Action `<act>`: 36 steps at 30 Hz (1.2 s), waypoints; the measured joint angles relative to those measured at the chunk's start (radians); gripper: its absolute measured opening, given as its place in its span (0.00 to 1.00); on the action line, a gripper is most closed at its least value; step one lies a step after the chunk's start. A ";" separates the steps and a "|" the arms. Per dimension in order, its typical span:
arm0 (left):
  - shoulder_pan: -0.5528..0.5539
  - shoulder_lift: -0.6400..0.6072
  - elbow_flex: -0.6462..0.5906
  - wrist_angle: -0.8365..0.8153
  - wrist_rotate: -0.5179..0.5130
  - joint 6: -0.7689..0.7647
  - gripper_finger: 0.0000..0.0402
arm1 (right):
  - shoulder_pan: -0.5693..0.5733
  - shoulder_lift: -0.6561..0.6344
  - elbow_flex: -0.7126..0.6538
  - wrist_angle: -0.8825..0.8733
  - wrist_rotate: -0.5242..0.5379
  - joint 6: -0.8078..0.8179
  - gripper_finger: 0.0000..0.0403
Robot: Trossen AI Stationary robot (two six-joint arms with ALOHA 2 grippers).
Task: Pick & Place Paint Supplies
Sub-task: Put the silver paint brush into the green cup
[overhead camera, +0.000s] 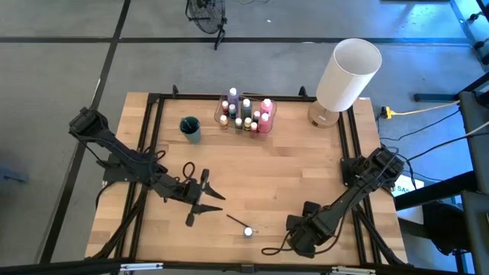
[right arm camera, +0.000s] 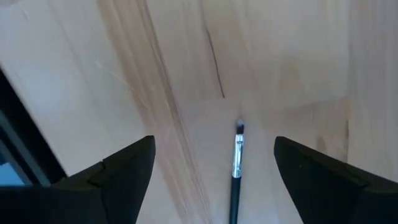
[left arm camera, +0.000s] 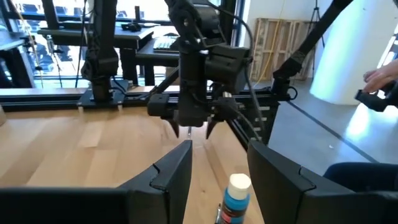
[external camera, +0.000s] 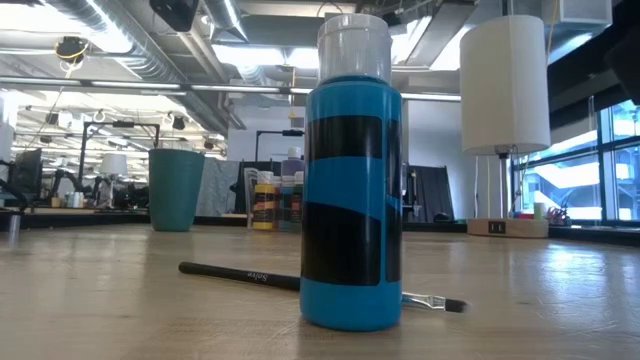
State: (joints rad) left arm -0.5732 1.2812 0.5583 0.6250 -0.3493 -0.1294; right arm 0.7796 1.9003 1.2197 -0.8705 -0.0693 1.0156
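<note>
- I see a blue paint bottle (external camera: 351, 190) standing upright near the table's front edge, a dark-handled paintbrush (overhead camera: 235, 221) lying just behind it
- My left gripper (overhead camera: 205, 197) sits beside them, fingers parted, holding nothing
- My right gripper (overhead camera: 296, 227) hovers low, fingers wide apart and empty
- More bottles (overhead camera: 246, 113) cluster in a clear container at the back

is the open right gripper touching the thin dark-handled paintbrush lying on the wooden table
Apart. In the right wrist view the paintbrush lies on bare wood midway between the right gripper's two spread fingers, with a clear gap on each side.
</note>
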 joint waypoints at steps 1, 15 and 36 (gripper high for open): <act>0.000 0.000 0.000 0.000 0.005 0.003 0.37 | -0.002 0.000 -0.008 0.002 -0.007 -0.002 0.82; 0.000 0.000 0.000 -0.027 0.004 0.061 0.37 | -0.005 -0.009 -0.094 0.099 0.002 0.007 0.82; 0.000 0.000 0.000 -0.078 0.002 0.136 0.37 | 0.021 -0.007 -0.098 0.110 0.089 -0.029 0.82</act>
State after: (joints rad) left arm -0.5732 1.2808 0.5583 0.5472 -0.3470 0.0063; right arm 0.8005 1.8935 1.1221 -0.7600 0.0194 0.9866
